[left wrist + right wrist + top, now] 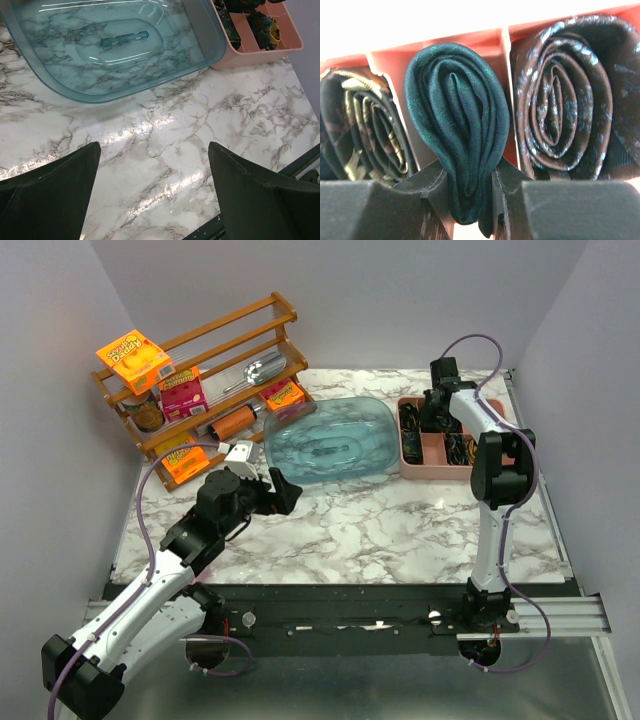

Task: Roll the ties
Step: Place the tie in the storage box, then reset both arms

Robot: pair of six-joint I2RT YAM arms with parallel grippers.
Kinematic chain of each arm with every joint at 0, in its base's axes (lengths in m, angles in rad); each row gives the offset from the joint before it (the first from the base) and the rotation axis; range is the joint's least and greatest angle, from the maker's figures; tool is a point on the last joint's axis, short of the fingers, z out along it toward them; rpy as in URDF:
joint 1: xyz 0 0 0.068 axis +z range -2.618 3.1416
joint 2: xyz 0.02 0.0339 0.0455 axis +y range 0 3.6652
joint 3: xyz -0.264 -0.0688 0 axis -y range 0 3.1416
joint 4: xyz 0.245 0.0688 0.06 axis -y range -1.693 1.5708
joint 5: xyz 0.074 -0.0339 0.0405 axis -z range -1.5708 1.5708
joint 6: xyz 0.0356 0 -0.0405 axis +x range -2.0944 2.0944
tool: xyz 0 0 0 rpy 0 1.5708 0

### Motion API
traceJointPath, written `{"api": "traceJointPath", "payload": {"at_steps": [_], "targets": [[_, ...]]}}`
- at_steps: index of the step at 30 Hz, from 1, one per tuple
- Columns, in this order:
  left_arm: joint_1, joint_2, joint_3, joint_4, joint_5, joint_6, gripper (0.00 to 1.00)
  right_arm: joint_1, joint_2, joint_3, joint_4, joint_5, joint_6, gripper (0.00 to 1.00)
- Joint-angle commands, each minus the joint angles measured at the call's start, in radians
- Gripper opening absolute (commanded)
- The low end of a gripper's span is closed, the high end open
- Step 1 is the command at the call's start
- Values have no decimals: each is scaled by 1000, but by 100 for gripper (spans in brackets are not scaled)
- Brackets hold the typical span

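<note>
Rolled dark teal tie (457,115) upright in middle compartment of pink tray (470,42), between two patterned rolled ties (560,100), one end pinched by right end effector (470,187), left end effector (155,190) spread wide above marble bench (210,120), near blue tub (110,55)

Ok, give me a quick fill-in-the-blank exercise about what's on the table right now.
1. The right tool is shut on the rolled teal tie, which stands in the ____ tray.
2. The left tool hovers above the marble table with its jaws ____.
3. The translucent tub beside that tray is coloured ____.
Missing words: pink; open; blue.
</note>
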Motion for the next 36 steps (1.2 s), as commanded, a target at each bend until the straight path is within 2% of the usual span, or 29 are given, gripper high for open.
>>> {"api": "traceJointPath", "payload": {"at_steps": [1, 3, 5, 7, 8, 9, 10, 12, 18, 27, 36], "targets": [[-2, 3, -9, 21, 17, -3, 99, -3, -89, -15, -44, -21, 15, 36], [-2, 4, -7, 21, 20, -4, 99, -3, -101, -20, -44, -23, 16, 47], [-2, 6, -6, 19, 20, -3, 99, -5, -116, -28, -44, -24, 16, 53], [-2, 6, -6, 19, 23, -3, 99, -5, -126, -34, -44, -33, 20, 65], [-2, 6, -6, 19, 23, -3, 99, -3, -132, -35, -41, -38, 23, 66], [-2, 6, -6, 19, 22, -3, 99, -3, -135, -38, -43, -38, 26, 73], [-2, 5, -6, 18, 22, -3, 99, -3, -138, -40, -41, -42, 26, 73], [-2, 4, -4, 16, 23, -3, 99, -3, -143, -43, -44, -47, 29, 84], [-2, 6, -1, 16, 20, -1, 99, -3, -213, -52, -41, -75, 26, 98], [-2, 20, 6, 15, 14, 6, 99, 4, -411, -84, -15, -145, 10, 100], [-2, 24, 0, 19, -4, 3, 99, 20, -736, -325, 202, -248, 46, 100]]}}
